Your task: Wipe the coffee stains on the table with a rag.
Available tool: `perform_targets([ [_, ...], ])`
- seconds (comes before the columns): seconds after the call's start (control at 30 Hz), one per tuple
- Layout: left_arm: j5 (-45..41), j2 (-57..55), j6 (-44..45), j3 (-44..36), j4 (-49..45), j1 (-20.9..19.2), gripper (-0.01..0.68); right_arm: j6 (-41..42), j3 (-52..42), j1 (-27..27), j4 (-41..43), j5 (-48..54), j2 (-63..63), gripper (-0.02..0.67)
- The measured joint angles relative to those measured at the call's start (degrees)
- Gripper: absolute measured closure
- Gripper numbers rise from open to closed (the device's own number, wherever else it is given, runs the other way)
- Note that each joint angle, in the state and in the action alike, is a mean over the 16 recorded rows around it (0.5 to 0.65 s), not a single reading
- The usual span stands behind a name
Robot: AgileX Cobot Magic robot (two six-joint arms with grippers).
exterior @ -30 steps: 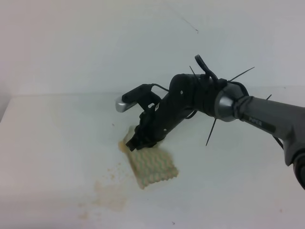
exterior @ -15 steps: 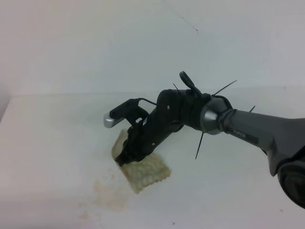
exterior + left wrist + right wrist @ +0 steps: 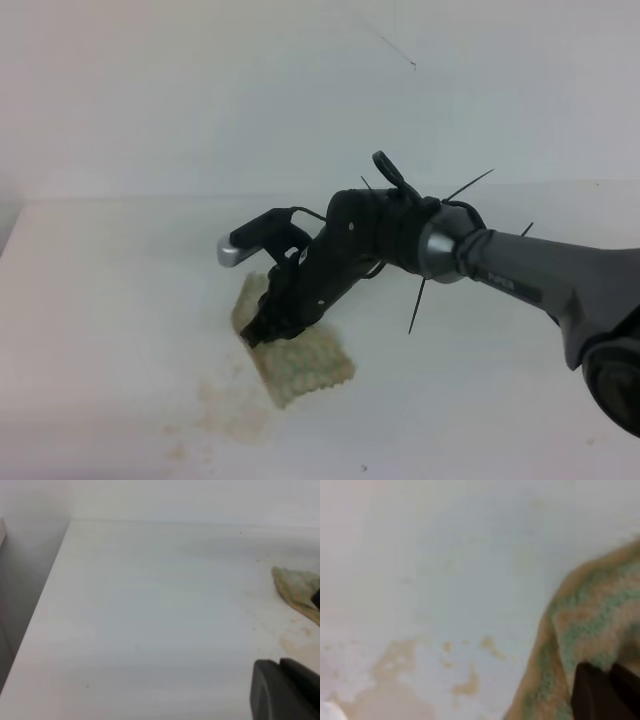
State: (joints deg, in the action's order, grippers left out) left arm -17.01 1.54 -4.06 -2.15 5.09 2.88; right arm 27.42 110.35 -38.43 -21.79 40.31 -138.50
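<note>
The rag (image 3: 300, 362), beige with pale green zigzags, lies on the white table (image 3: 110, 300) left of the middle. My right gripper (image 3: 262, 332) reaches across, tilted down, and is shut on the rag's far-left part, pressing it to the table. The coffee stains (image 3: 232, 408) are a pale tan smear just in front-left of the rag. In the right wrist view the rag (image 3: 590, 630) fills the right side, with brown blotches (image 3: 395, 680) at the lower left. The left wrist view shows the rag (image 3: 296, 587) at the right edge, a faint smear (image 3: 295, 641), and a dark part of my left gripper (image 3: 282, 692).
The white wall (image 3: 200, 90) rises behind the table's far edge. The table's left edge (image 3: 45, 605) drops off beside a grey surface. The right arm's thick grey link (image 3: 540, 275) stretches over the right half of the table.
My right gripper has dragged the rag left and toward the front, over the brown spot that showed at its far corner. It has barely moved in the last half second.
</note>
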Motion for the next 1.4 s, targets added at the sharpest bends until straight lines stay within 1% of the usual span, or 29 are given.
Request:
perform_targets([
  [0.27,0.00,0.00,0.00,0.00,0.00,0.00,0.672,-4.88,0.04,3.17,8.06,1.95,0.43,0.634],
  [0.47,0.00,0.00,0.00,0.00,-0.03,0.00,0.672,-4.77,-0.02,4.95,9.98,2.73,1.08,0.634],
  [0.57,0.00,0.00,0.00,0.00,-0.03,0.00,0.672,-2.92,-0.10,5.38,7.35,2.21,1.54,0.634],
  [0.87,0.00,0.00,0.00,0.00,-0.03,0.00,0.672,4.65,-0.12,4.75,-5.50,-2.66,2.21,0.634],
  [1.03,0.00,0.00,0.00,0.00,-0.01,0.00,0.672,7.84,0.12,4.20,-11.24,-4.99,1.37,0.634],
  [1.2,0.00,0.00,0.00,0.00,-0.03,0.00,0.672,8.72,0.91,3.63,-11.99,-4.92,0.03,0.634],
  [1.4,0.00,0.00,0.00,0.00,-0.08,0.00,0.672,10.04,2.01,2.86,-11.94,-2.29,-1.50,0.634],
])
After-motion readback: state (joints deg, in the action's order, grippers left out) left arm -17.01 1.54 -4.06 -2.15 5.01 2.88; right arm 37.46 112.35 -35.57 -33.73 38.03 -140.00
